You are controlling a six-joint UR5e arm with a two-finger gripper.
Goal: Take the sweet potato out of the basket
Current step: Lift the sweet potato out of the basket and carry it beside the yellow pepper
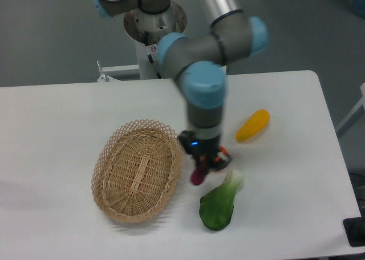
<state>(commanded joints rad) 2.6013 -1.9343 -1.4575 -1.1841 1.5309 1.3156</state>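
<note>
The light tan wicker basket (137, 170) lies on the white table, left of centre, and looks empty inside. My gripper (201, 169) hangs just right of the basket's rim, pointing down. It is shut on the small reddish-purple sweet potato (198, 174), which pokes out below the fingers, outside the basket and a little above the table. The image is slightly blurred around the fingers.
A green leafy vegetable (219, 203) lies on the table just below and right of the gripper. A yellow elongated vegetable (252, 125) lies further right. The arm's base post (153, 26) stands at the table's back edge.
</note>
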